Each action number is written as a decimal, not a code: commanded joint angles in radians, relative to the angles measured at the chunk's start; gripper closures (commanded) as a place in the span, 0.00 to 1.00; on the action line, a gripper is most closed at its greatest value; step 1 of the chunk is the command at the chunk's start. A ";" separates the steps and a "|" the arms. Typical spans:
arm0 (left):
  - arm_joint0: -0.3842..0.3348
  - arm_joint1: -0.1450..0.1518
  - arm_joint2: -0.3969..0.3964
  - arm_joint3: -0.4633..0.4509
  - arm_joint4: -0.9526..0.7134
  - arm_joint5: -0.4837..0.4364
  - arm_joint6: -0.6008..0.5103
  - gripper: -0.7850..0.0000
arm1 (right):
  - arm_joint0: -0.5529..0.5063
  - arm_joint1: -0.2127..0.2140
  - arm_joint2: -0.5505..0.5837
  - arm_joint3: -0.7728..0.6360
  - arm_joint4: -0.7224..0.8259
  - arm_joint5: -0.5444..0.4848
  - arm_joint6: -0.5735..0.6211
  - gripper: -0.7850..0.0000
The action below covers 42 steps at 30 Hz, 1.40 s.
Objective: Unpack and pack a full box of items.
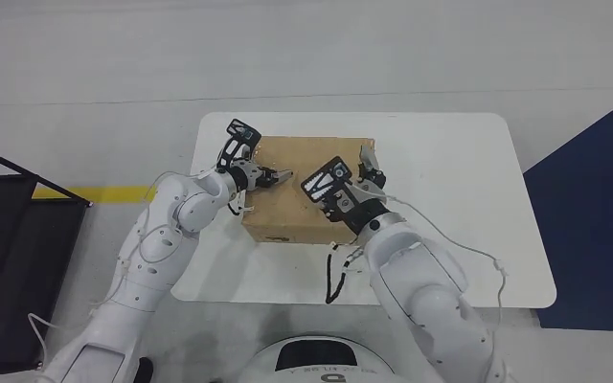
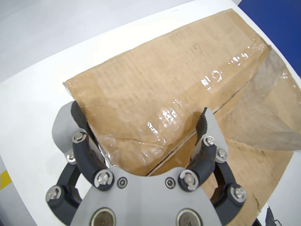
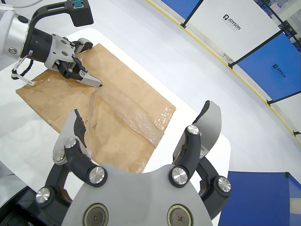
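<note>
Box: one brown cardboard box (image 1: 292, 196), flaps shut, top creased and glossy with tape.
Tape: one clear, wrinkled strip (image 3: 135, 116) along the centre seam, partly lifted off the cardboard.
Place: left half of the white table (image 1: 460, 182), nearer its far edge.
Left gripper (image 2: 141, 112): fingers spread apart over the box's left end.
Right gripper (image 3: 142, 111): fingers spread apart above the box's right end, holding nothing.

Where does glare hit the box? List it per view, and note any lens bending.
Left wrist view: bright glints on the tape along the seam of the box; the table rim bows. Right wrist view: smaller glints at the tape's end, near the box edge. Top view: the box looks matte with no glare, and its edges run straight.
</note>
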 commanded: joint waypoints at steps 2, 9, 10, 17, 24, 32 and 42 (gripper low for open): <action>0.000 0.000 0.000 0.000 0.000 0.000 0.000 0.00 | -0.011 0.000 0.013 0.017 -0.013 0.034 0.002 0.00; 0.000 0.000 0.000 0.000 0.000 0.000 0.000 0.00 | -0.086 0.000 0.317 0.111 0.687 0.035 -0.090 0.60; 0.000 0.000 0.000 0.000 0.000 0.000 0.000 0.00 | -0.085 0.003 0.381 0.149 0.827 -0.004 -0.082 0.76; 0.000 0.000 0.000 0.000 0.000 0.000 0.000 0.00 | -0.064 0.023 0.567 0.329 1.245 -0.175 -0.023 1.00; 0.000 0.000 0.000 0.000 0.000 0.000 0.000 0.00 | -0.064 0.027 0.578 0.319 1.201 -0.156 -0.047 1.00; 0.000 0.000 0.000 0.000 0.000 0.000 0.000 0.00 | 0.020 0.027 0.567 0.438 1.409 -0.020 0.017 1.00; 0.000 0.000 0.000 0.000 0.000 0.000 0.000 0.00 | 0.117 0.052 0.568 0.527 1.339 0.221 0.162 1.00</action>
